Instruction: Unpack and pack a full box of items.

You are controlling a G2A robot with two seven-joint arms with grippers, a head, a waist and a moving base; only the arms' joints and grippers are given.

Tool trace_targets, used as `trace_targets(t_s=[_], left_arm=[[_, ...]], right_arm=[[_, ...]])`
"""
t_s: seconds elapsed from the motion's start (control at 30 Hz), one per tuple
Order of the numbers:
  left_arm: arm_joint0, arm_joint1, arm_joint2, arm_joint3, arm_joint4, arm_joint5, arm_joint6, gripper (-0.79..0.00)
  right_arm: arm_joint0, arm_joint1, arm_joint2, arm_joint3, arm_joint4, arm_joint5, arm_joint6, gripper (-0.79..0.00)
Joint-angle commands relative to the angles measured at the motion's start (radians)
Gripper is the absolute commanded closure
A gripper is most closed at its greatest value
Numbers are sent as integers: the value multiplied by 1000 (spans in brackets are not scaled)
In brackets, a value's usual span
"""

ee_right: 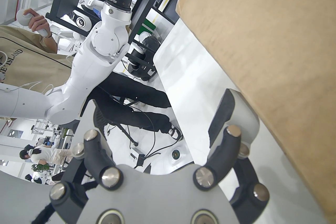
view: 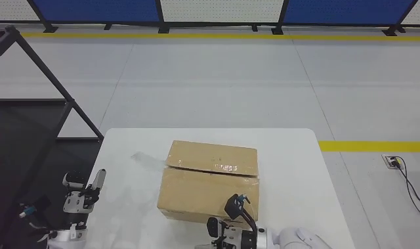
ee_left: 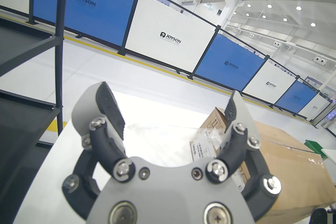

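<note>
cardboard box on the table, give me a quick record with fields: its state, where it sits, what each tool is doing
box: brown cardboard box, flaps shut
support: white table, box about mid-table
left tool: open, empty, over the table's near left corner, apart from the box
right tool: open, empty, close beside the box's near side; contact cannot be told
task stage: unpacking not yet begun

box point(view: 210, 180) closed, on table point(view: 295, 157) | left hand point(view: 86, 182) at table edge | right hand point(view: 226, 213) by box
</note>
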Motion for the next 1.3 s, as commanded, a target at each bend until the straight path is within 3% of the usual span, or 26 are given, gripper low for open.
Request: trace_targets(t_s=[0.0, 0.73, 1.03, 1.13, 1.27], left_arm=[[0, 0, 0, 0, 0, 0, 0, -785], [0, 0, 0, 0, 0, 0, 0, -785], [5, 1, 2, -5, 18, -8, -29, -785], [-4, 1, 11, 4, 110, 46, -35, -785], [-33, -3, 72, 21, 408, 221, 23, -785]], right_arm=[[4, -5, -1, 8, 4, 1, -5, -785], [22, -38, 37, 69, 5, -8, -8, -785], [-26, -14, 107, 8, -4, -49, 148, -785], [-67, 5, 163, -31, 7, -76, 201, -785], [-145, 33, 274, -82, 98, -166, 234, -785]])
